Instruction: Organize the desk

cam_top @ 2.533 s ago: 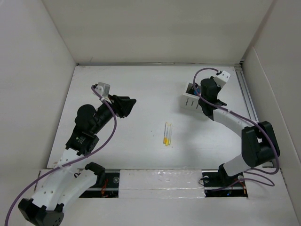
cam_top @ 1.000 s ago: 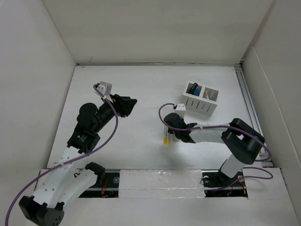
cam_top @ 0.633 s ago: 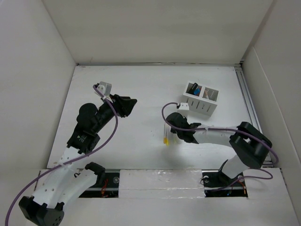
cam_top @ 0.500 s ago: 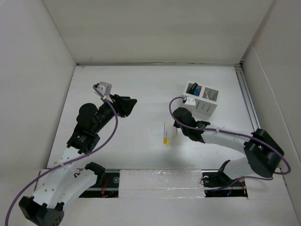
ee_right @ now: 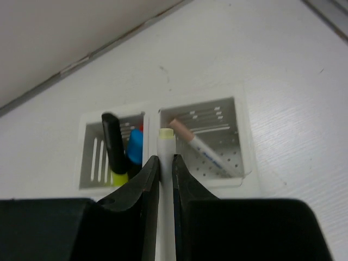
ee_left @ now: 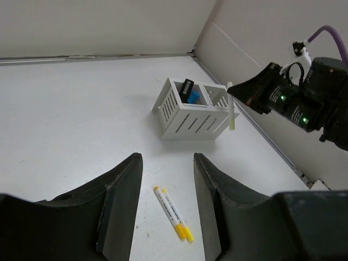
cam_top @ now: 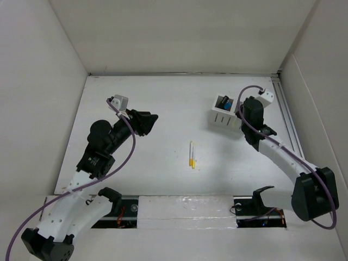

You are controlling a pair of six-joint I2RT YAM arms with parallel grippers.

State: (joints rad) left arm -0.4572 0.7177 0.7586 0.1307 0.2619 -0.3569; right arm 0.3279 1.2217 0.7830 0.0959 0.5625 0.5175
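The desk (cam_top: 163, 98) is a white tabletop. Two white markers with yellow caps (ee_left: 171, 220) lie side by side at its middle, seen as a thin strip in the top view (cam_top: 191, 155). A white slotted organizer (cam_top: 224, 115) stands at the back right. My right gripper (ee_right: 163, 160) is shut on a white marker (ee_right: 165, 142) with a pale yellow tip. It holds the marker upright over the organizer's dividing wall (ee_right: 154, 117). It also shows in the top view (cam_top: 243, 117). My left gripper (ee_left: 166, 160) is open and empty, above the desk's left part (cam_top: 148, 120).
The organizer's left compartment holds black, blue and yellow-green pens (ee_right: 117, 149). Its right compartment holds a white pen with a pink cap (ee_right: 198, 144). A metal rail (cam_top: 285, 114) runs along the desk's right edge. White panels wall the desk.
My right gripper went down to the markers at the desk's middle, took one, and carried it back right over the organizer. The left arm has not moved.
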